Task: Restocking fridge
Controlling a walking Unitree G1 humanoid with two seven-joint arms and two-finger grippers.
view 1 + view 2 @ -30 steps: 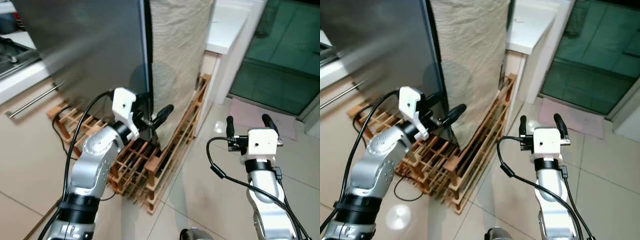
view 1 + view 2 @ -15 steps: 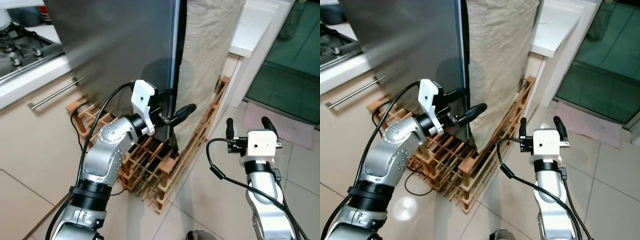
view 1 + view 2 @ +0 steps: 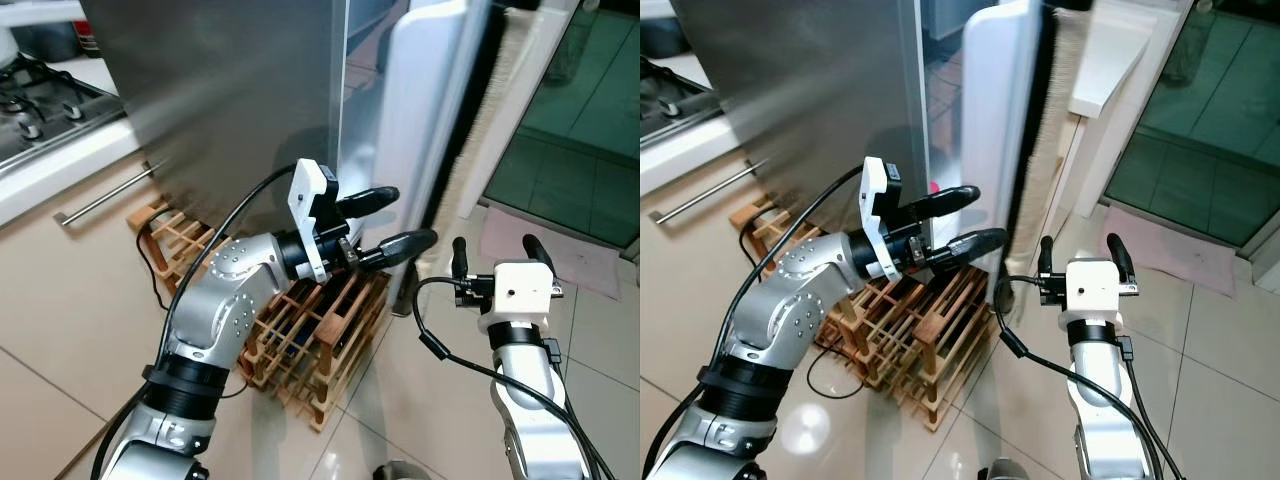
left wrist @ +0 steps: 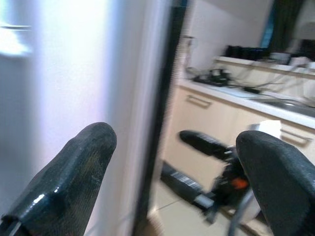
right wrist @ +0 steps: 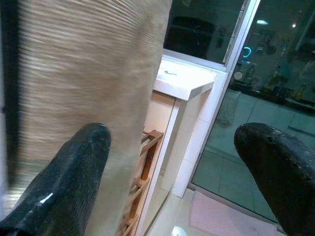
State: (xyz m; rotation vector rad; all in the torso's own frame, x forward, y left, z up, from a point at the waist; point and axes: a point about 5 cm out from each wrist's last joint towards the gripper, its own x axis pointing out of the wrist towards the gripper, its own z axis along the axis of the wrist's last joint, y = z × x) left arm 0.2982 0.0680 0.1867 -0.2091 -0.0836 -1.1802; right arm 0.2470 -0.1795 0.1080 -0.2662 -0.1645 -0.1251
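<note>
The left pincer [image 3: 385,222], fingers apart, reaches at the edge of the fridge door [image 3: 430,130], which stands ajar at its 1 o'clock. The right pincer [image 3: 495,255], also spread, holds nothing. Opening looks underway; no groceries are in hand, so the restocking itself remains.

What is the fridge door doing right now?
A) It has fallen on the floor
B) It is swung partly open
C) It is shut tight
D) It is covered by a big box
B: the fridge door stands swung out from the steel fridge, showing its white inner side, with the open left gripper beside its edge.
</note>
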